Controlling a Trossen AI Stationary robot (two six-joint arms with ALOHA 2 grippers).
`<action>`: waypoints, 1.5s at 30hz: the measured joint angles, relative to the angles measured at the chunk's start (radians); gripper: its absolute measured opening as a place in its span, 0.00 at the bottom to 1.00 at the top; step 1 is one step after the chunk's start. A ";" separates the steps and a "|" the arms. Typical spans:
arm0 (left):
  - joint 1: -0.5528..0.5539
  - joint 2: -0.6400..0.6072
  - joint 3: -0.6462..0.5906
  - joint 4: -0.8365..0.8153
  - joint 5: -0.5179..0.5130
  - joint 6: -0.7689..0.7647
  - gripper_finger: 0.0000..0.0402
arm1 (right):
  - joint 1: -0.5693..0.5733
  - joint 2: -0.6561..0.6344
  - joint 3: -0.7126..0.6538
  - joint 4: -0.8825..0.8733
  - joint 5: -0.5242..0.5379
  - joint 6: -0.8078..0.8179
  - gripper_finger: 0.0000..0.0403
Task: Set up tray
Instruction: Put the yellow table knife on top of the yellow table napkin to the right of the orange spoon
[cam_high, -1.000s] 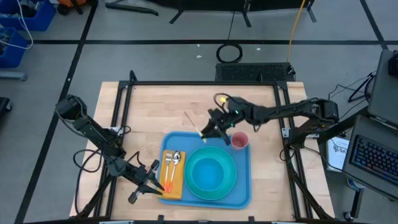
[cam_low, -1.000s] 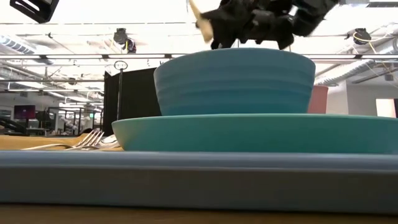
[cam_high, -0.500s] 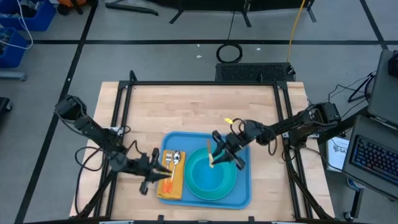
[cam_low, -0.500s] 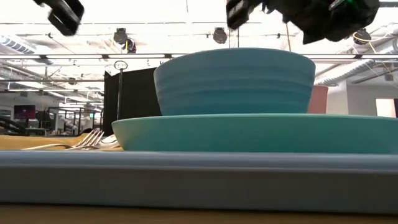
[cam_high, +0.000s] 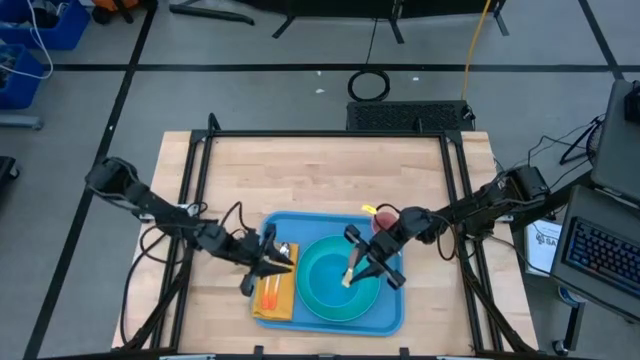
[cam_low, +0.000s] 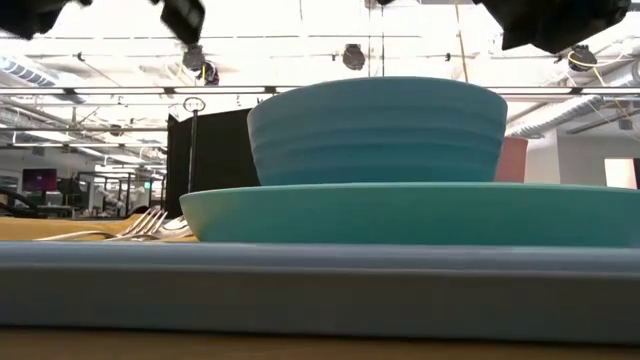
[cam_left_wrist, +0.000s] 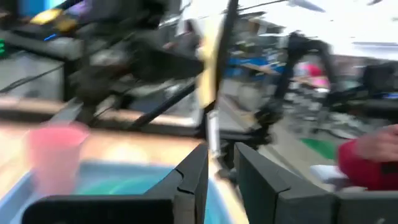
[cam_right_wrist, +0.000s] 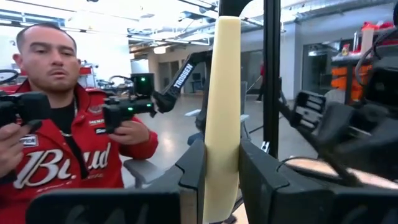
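The light-blue tray (cam_high: 310, 230) lies on the wooden table and carries a turquoise plate (cam_low: 400, 215) with a bowl (cam_high: 335, 290) on it. A fork and a spoon (cam_high: 283, 252) lie on the orange napkin (cam_high: 277, 305). A pink cup (cam_high: 386, 218) stands in the tray's far right corner. My right gripper (cam_high: 352, 272) hovers over the bowl, shut on a pale flat stick (cam_right_wrist: 222, 93). My left gripper (cam_high: 272, 260) hovers over the fork and spoon, fingers a little apart (cam_left_wrist: 222, 163), nothing between them. My right gripper pinches the pale stick between its two fingers, on its narrow edges (cam_right_wrist: 222, 149). The fingers come in about level from the table's right and lie across the stick. The stick's rounded end stands well above the fingers. It hangs clear over the bowl; its lower end is hidden.
An orange-red thing (cam_high: 268, 292) lies on the napkin. Bare wood shows on the table's far half (cam_high: 300, 170). A black frame (cam_high: 200, 200) edges the table. A person in a red jacket (cam_right_wrist: 68, 155) stands beyond the table's near side.
My right gripper has carried the stick from beside the pink cup toward the near edge, to above the bowl, turning as it went. My left gripper has swung from the napkin's near left corner toward the far edge and the right, to above the fork and spoon.
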 joint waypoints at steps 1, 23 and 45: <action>0.011 0.000 0.025 -0.014 0.034 0.011 0.22 | -0.002 0.000 0.007 -0.002 0.000 -0.008 0.14; 0.044 0.291 0.373 -0.220 0.151 0.088 0.60 | -0.007 0.166 0.133 -0.003 -0.032 -0.044 0.14; 0.061 0.296 0.376 -0.225 0.203 0.031 0.52 | -0.006 0.192 0.148 -0.047 0.027 -0.090 0.14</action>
